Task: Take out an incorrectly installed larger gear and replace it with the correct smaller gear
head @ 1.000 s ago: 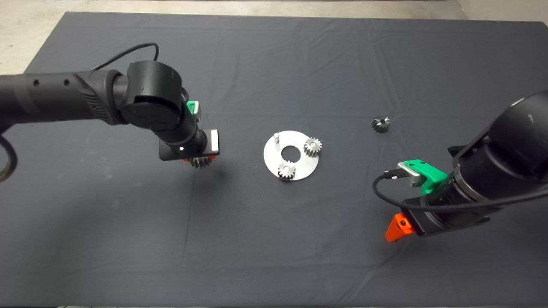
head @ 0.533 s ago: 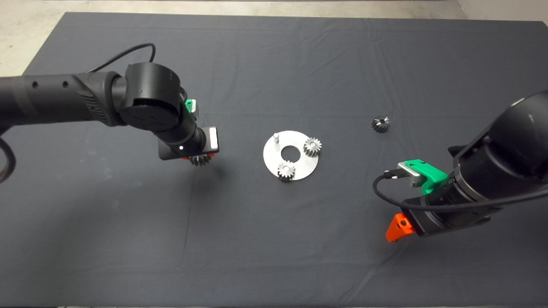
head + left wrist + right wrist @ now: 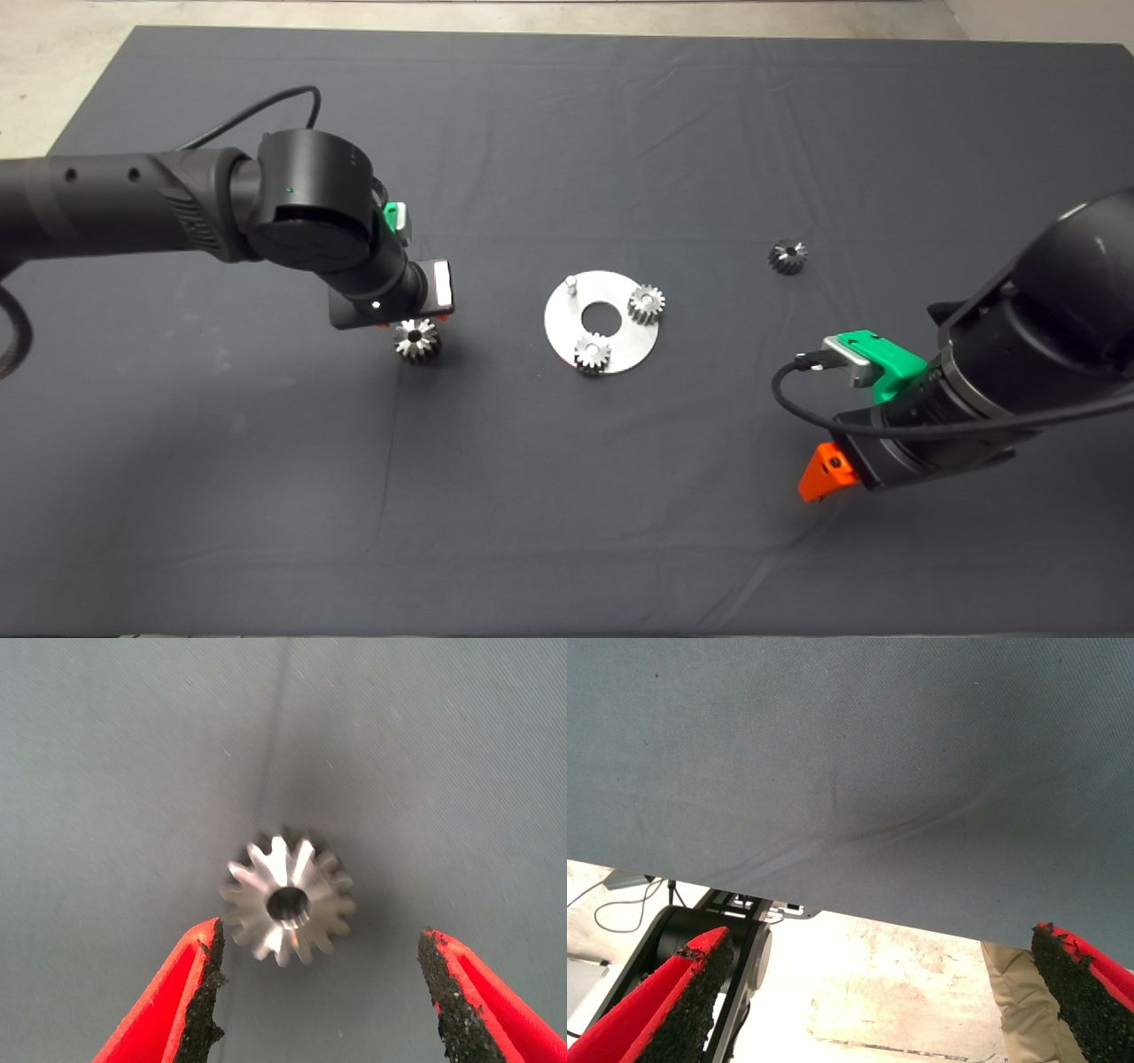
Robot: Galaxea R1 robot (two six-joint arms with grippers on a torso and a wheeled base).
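The left claw (image 3: 319, 992) hangs open above the big gear (image 3: 287, 899), which lies flat on the mat (image 3: 567, 496) apart from both pads, so lift straight up to avoid nudging it; the small gear (image 3: 787, 258) waits right of the plate (image 3: 620, 350), the right claw (image 3: 819, 478) open nearby

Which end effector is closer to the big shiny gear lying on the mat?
Left. The left end effector hangs open right above the big gear; the right end effector waits far across the mat.
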